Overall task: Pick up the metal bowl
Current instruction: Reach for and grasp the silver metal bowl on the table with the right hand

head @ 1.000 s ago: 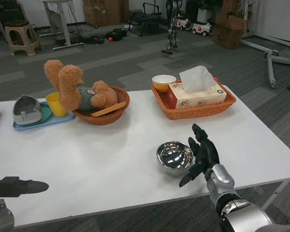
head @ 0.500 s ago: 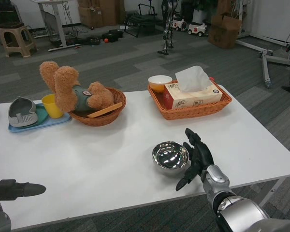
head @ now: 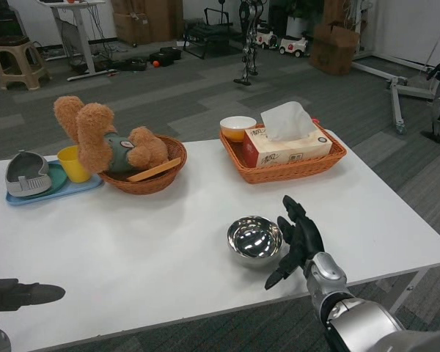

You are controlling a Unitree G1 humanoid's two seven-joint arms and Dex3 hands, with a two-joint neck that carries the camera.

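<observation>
The right robot hand (head: 296, 239) stands edge-on at the near right of the white counter (head: 169, 249), its black fingers spread and upright, holding nothing. It sits just beside the right rim of the small, shiny round metal bowl (head: 254, 239), close enough that it may be touching, though the picture does not settle that. The bowl rests upright on the counter, near the front edge and well apart from everything else.

The bowl looks thin-walled, stiff and light, with a polished mirror surface that is likely to be slippery under hard fingertips. A push from one side would probably skate it across the smooth counter rather than lift it. The safest hold seems to be at the rim: thumb inside against the wall, fingers outside under the curve, pinching the right-hand lip. It will not crush or break, so a firm squeeze should do no harm.

The left robot hand (head: 29, 295) waits low at the near left edge, stretched flat, with nothing in it.

Farther back stand a round brown wicker basket (head: 143, 180) with a tan teddy bear (head: 103, 136), and an orange woven tray (head: 282, 167) with a tissue box (head: 286, 143).
</observation>
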